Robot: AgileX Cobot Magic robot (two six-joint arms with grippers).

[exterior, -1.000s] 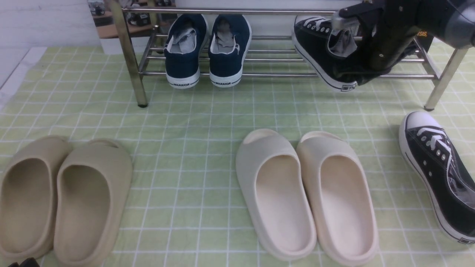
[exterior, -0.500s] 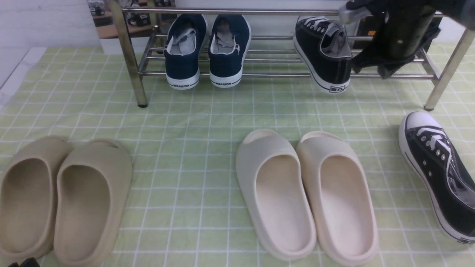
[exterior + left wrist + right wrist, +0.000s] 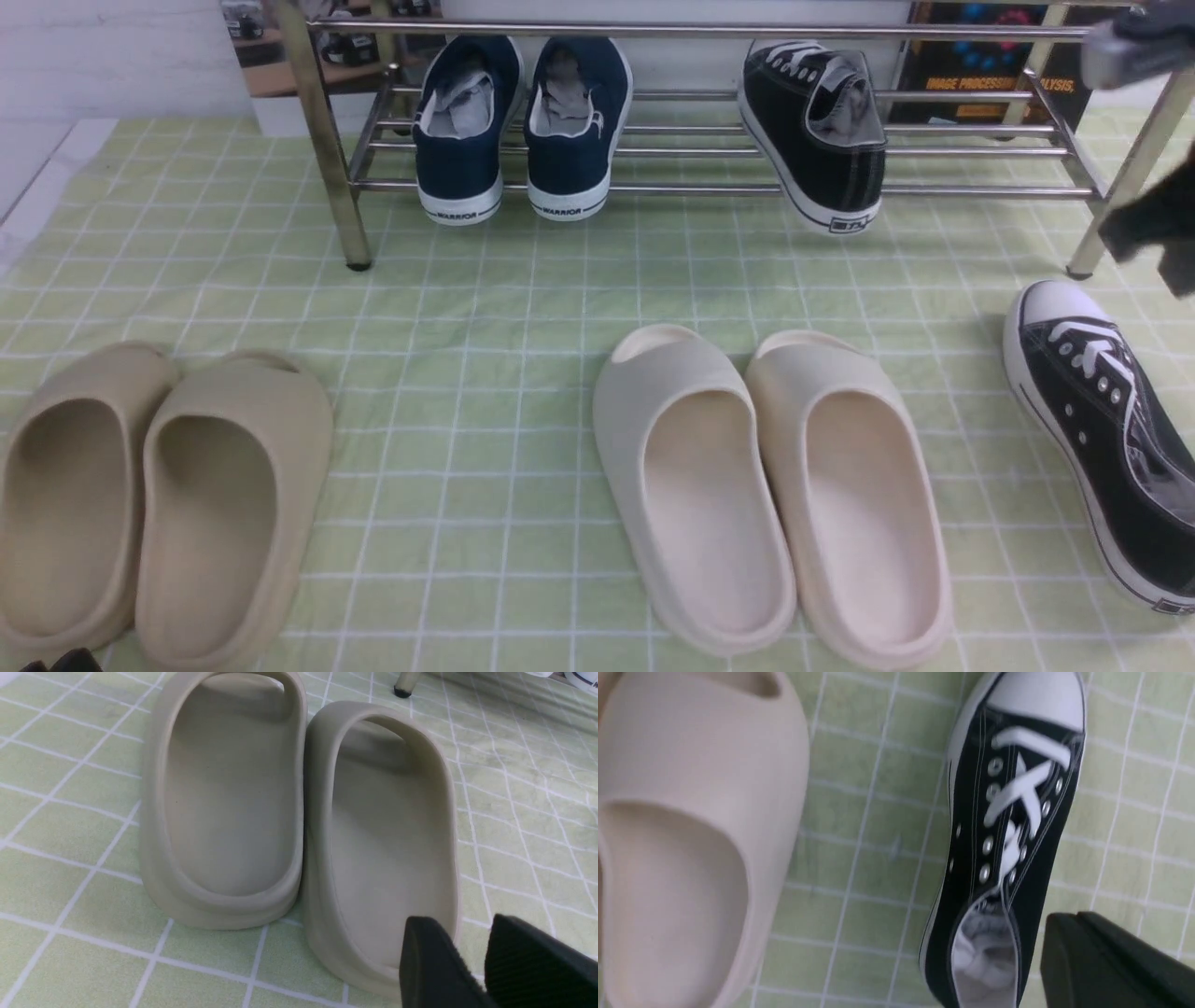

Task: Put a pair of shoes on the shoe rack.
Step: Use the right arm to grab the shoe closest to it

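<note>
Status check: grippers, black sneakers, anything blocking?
Left gripper open, empty, by beige slippers. Right gripper shut, empty, by black sneaker on cloth. Other black sneaker on shoe rack. Cream slipper alongside, apart.

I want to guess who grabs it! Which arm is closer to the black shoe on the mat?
Right. The right end effector hovers beside the black shoe; the left end effector is by the beige slippers.
</note>
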